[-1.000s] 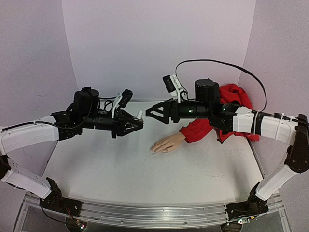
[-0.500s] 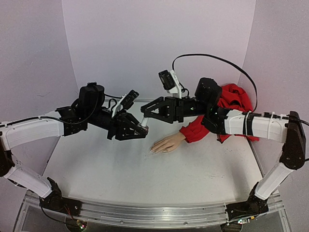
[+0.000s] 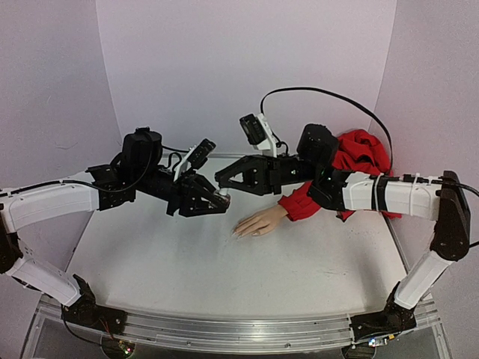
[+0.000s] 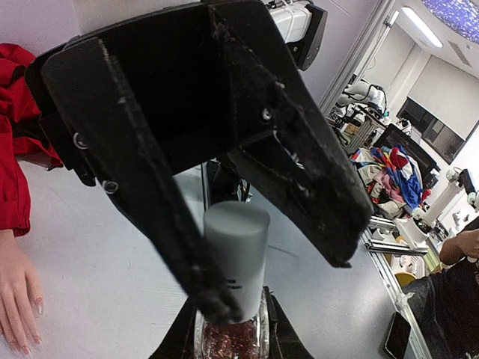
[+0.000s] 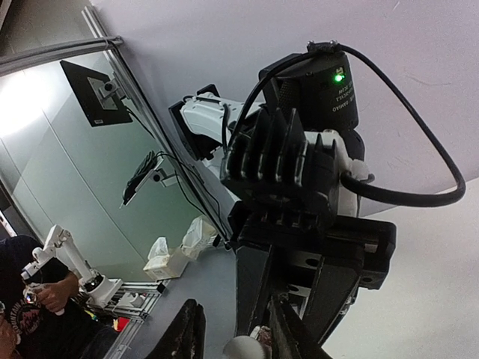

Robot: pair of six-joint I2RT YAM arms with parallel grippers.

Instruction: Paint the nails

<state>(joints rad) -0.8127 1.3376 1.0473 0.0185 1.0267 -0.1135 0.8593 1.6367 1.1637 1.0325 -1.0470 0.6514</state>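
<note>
Nails (image 4: 39,306): tiny, pale, glossy, tipping slim peach mannequin hand (image 3: 259,221) flat on table (image 3: 187,269), below both fingertip pairs. Left gripper (image 3: 223,200) clamps bottle (image 4: 230,340). Right gripper (image 3: 221,185) spread around cap (image 4: 236,250). Second ago grippers apart, now meeting.

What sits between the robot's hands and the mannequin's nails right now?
Nothing visible. The nails lie bare on the table, below both hands. The left hand holds a capped bottle, and the right hand is open around its cap.
</note>
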